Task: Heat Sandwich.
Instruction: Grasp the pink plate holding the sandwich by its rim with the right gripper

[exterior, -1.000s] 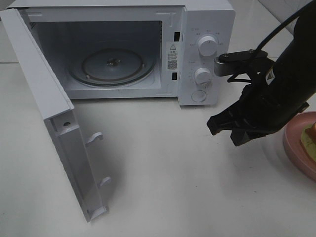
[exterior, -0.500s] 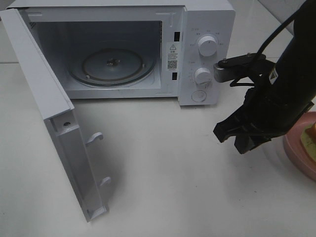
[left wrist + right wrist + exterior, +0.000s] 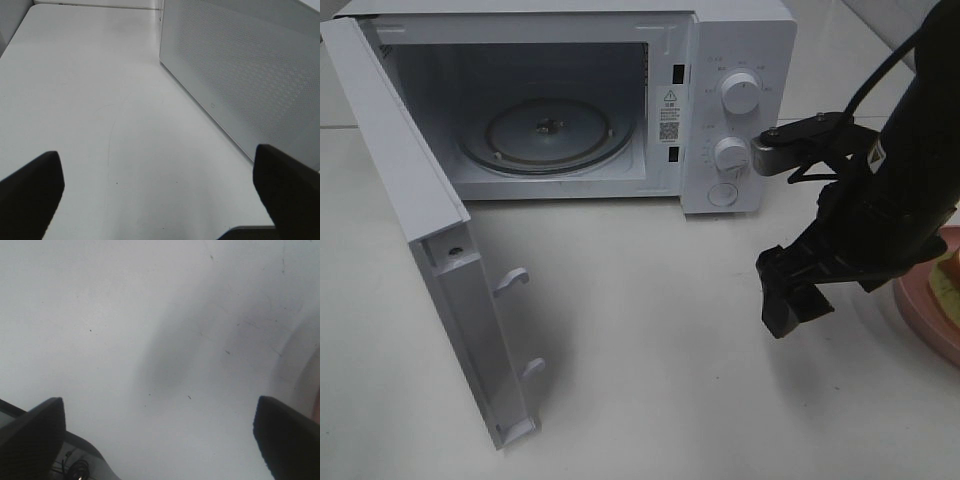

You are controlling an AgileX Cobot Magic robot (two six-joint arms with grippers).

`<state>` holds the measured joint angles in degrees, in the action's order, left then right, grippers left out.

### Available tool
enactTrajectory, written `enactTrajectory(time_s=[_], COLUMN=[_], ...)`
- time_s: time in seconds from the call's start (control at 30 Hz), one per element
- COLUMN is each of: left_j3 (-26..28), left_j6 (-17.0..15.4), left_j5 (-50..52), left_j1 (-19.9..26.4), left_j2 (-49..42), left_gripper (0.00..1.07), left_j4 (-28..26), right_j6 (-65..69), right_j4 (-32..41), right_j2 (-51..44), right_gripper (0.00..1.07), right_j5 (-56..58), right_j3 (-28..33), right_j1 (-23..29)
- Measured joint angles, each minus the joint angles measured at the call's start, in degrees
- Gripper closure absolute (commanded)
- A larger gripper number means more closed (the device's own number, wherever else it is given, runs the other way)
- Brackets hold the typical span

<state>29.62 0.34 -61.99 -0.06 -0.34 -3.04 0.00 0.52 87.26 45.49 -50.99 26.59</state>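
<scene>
left gripper (image 3: pixel 157 170): fingers wide apart, holding nothing, above white table (image 3: pixel 75 100), beside microwave door (image 3: pixel 250 75) | door stands open, glass turntable (image 3: pixel 548 135) seen inside microwave (image 3: pixel 750 40) | right gripper (image 3: pixel 795 310): released, empty, over table | sandwich (image 3: pixel 951 278) lies on pink plate (image 3: pixel 918 318) at far right edge, near right gripper

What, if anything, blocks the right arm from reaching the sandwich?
Probably nothing: its open fingers hang beside the plate, only table between, and the sandwich sits there uncovered.
</scene>
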Motion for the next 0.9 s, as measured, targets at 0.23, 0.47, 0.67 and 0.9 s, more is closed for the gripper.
enactTrajectory(time_s=[0.23, 0.47, 0.67, 0.9], left_j3=[0.0, 0.0, 0.0, 0.0], left_j6=[0.0, 0.0, 0.0, 0.0], left_j5=[0.0, 0.0, 0.0, 0.0], left_j1=[0.0, 0.0, 0.0, 0.0], left_j2=[0.0, 0.0, 0.0, 0.0], left_gripper=[0.1, 0.1, 0.1, 0.1], left_j4=[0.0, 0.0, 0.0, 0.0], right_j6=[-0.5, -0.7, -1.4, -2.5], right_j4=[0.0, -0.9, -1.1, -1.1], right_j2=[0.0, 0.0, 0.0, 1.0], right_gripper=[0.09, 0.11, 0.13, 0.14], right_j5=[2.9, 4.2, 4.2, 4.0], right_j3=[-0.2, -0.2, -0.2, -0.2], right_j1=[-4.7, -11.7, -15.8, -19.8])
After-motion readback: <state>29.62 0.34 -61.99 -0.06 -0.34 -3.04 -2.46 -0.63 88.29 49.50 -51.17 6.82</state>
